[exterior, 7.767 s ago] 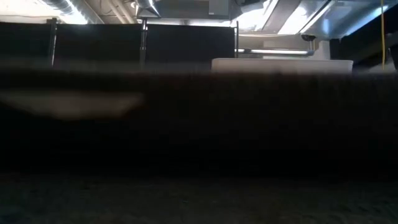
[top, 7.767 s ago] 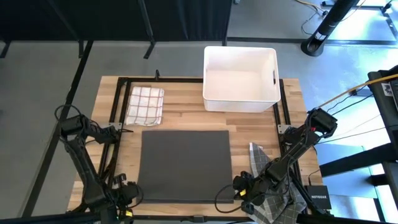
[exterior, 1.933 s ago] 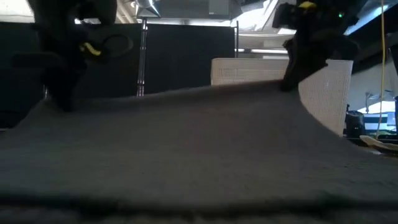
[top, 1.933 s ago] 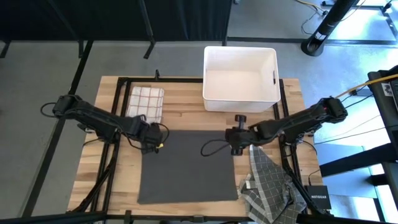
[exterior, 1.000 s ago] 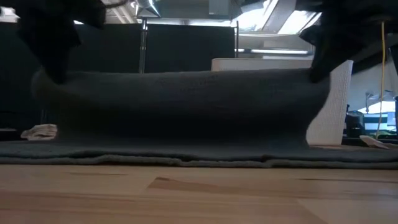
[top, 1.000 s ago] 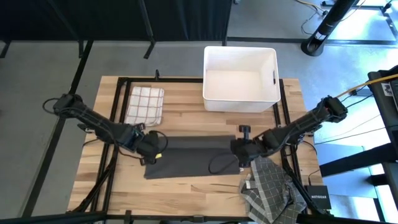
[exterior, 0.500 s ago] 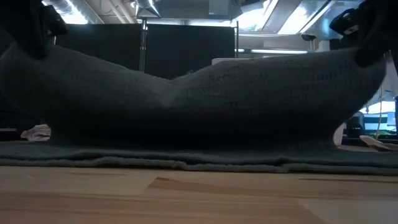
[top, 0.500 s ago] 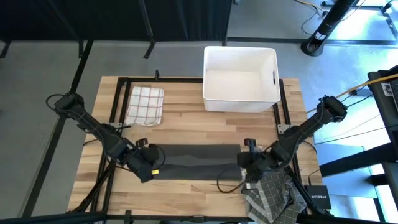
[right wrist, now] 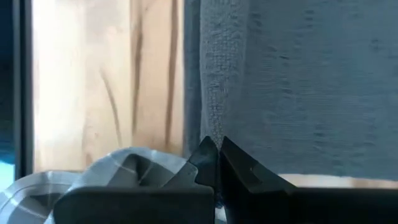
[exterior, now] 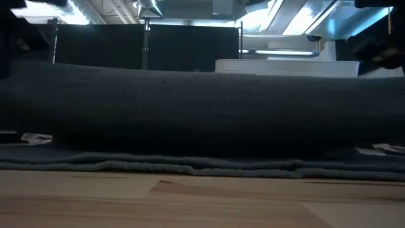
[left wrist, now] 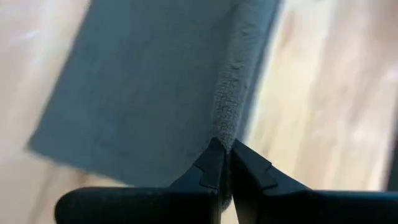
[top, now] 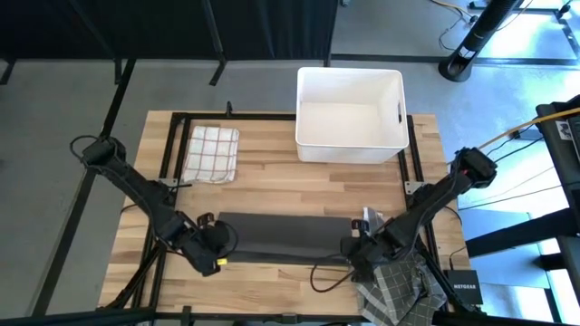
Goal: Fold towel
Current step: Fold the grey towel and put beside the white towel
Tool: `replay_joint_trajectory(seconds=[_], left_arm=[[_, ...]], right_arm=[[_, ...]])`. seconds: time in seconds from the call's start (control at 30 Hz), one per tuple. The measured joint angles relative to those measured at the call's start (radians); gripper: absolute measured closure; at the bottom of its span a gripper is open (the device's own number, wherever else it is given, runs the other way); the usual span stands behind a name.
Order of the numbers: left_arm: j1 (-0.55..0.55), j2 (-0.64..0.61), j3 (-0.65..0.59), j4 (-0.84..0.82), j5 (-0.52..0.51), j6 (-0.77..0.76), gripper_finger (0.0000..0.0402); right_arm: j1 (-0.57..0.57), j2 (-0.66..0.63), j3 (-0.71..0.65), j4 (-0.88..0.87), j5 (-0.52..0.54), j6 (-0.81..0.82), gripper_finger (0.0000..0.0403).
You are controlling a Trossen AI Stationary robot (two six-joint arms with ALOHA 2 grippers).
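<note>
towel (top: 283, 237): dark grey; folded double into long band; front-centre of table; near edge lifted

We see grey floor (top: 82, 86) around the wooden table (top: 272, 186), black curtains (exterior: 190, 47) past its far edge, and bright ceiling lights (exterior: 285, 19).

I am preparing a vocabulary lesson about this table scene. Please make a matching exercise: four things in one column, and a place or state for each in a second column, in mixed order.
Things:
1. dark gray towel
2. white bin
3. red-checked cloth
4. gray-checked cloth

Places or states:
A. lies folded at the table's far left
B. is pinched at both ends by the left gripper and right gripper
C. lies crumpled at the near right corner
D. stands empty at the far edge

Pairs: 1-B, 2-D, 3-A, 4-C
</note>
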Motion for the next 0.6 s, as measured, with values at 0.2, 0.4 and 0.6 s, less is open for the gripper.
replay_joint_trajectory(seconds=[0.2, 0.4, 0.6], left_arm=[[-0.020, 0.000, -0.026, 0.069, 0.000, 0.000, 0.0389], [-0.023, 0.000, -0.082, 0.075, -0.002, -0.040, 0.0389], [-0.023, 0.000, -0.117, 0.093, -0.005, -0.068, 0.0389]], right_arm=[[0.000, 0.021, 0.000, 0.007, -0.030, 0.003, 0.0394], [0.000, 0.021, 0.000, 0.015, -0.030, 0.003, 0.0394], [-0.001, 0.050, 0.000, 0.019, -0.035, 0.019, 0.0393]])
